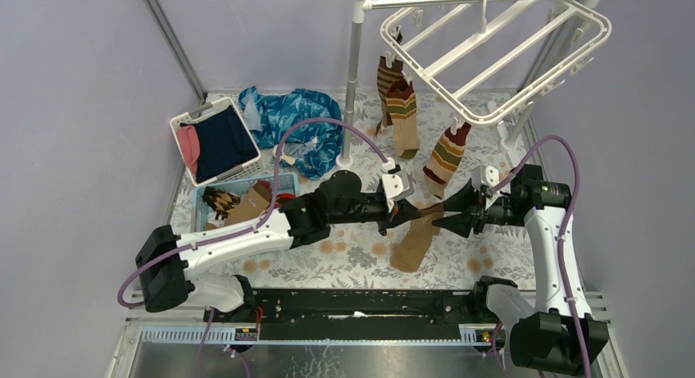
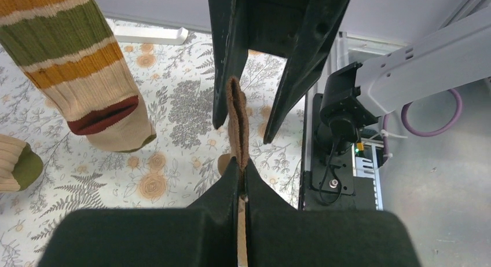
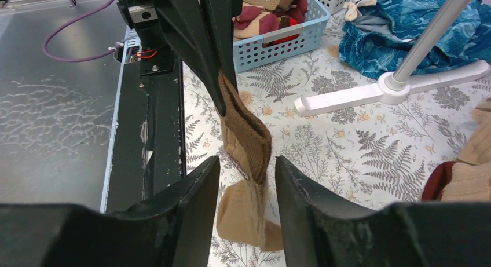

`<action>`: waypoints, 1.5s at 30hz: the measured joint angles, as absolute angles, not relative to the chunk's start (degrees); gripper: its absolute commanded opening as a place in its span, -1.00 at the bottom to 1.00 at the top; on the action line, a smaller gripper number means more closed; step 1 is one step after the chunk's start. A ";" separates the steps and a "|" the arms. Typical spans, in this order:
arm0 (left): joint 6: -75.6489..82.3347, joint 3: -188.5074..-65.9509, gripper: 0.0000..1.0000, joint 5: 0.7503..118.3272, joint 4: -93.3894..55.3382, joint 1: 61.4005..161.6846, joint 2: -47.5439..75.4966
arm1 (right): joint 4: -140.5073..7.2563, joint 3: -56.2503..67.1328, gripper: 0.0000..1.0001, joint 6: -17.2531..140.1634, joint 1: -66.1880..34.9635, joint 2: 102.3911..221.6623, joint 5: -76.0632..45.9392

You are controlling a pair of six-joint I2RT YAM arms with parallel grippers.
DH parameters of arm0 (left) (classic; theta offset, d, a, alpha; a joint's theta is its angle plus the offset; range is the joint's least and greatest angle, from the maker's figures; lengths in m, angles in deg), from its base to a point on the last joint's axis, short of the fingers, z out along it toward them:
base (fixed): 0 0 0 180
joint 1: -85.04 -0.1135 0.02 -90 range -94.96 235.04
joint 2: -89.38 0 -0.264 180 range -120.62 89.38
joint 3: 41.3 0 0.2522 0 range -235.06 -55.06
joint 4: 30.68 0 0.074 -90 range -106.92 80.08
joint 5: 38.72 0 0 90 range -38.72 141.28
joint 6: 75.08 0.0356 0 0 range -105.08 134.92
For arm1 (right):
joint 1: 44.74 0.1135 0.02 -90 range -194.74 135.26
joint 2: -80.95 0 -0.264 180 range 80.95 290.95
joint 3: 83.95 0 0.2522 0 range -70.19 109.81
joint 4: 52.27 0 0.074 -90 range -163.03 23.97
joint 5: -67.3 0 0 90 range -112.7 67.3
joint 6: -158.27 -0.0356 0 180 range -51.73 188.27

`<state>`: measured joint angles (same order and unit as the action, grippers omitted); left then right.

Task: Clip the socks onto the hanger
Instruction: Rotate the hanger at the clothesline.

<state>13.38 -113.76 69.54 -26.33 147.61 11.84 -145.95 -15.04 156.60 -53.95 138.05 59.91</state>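
at the left a blue basket (image 1: 285, 184) holds socks (image 1: 246, 200), with a blue cloth (image 1: 287, 116) behind it. in the middle the left hand (image 1: 407, 214) is clamped tight on the top edge of a brown sock (image 1: 414, 240) whose foot trails onto the tabletop (image 1: 344, 255), and the right hand (image 1: 442, 211) faces it with jaws apart either side of that edge, not pressed onto it. above, right of the pole (image 1: 354, 83), three striped socks (image 1: 402, 107) hang clipped to the hanger (image 1: 524, 58), the nearest one close to the right hand.

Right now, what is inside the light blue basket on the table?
The blue basket holds a heap of socks: a tan one, a dark patterned one and something red. The left arm crosses its near side, so the bottom and anything lying deeper are hidden.
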 measured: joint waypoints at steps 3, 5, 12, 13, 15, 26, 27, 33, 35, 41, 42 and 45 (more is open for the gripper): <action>12.29 -113.76 -1.00 70.15 -27.64 147.61 11.82 | -143.44 -15.67 -0.54 154.31 -53.03 137.96 59.95; 11.61 -113.73 -1.00 70.37 -28.39 147.61 11.82 | -142.28 -15.80 -0.75 153.24 -52.73 137.87 59.97; 9.84 -113.14 -0.80 70.33 -31.14 147.61 11.84 | -141.01 -15.80 -1.00 151.56 -52.60 135.12 58.90; 9.71 -112.95 -0.67 70.24 -31.27 147.61 11.87 | -141.05 -15.71 -1.00 151.47 -52.60 134.42 58.11; 9.60 -112.20 -0.43 69.87 -31.58 147.46 12.11 | -141.36 -15.19 -1.00 151.18 -52.60 133.44 56.12; 4.73 -107.31 0.98 70.61 -42.59 138.71 16.02 | -135.46 -7.74 -1.00 133.94 -53.71 130.90 33.41; 4.07 -107.31 0.98 70.57 -43.99 138.41 15.93 | -135.28 -6.88 -1.00 133.22 -54.48 130.97 31.78; -0.98 -110.17 0.94 72.99 -55.29 138.25 10.12 | -136.90 2.27 -1.00 133.90 -67.15 135.40 27.34; -2.75 -112.36 0.86 73.60 -58.88 138.34 6.18 | -139.52 6.34 -1.00 136.87 -73.73 138.77 28.21; -3.25 -118.61 0.50 73.52 -66.74 140.22 -5.88 | -144.90 10.54 -1.00 144.19 -82.06 145.96 29.92; -2.29 -119.51 0.50 72.69 -67.36 140.79 -7.35 | -145.25 10.54 -1.00 144.76 -82.28 146.07 29.94; 1.60 -121.95 0.60 67.38 -68.52 142.67 -11.28 | -146.06 10.51 -1.00 146.09 -82.76 145.59 30.35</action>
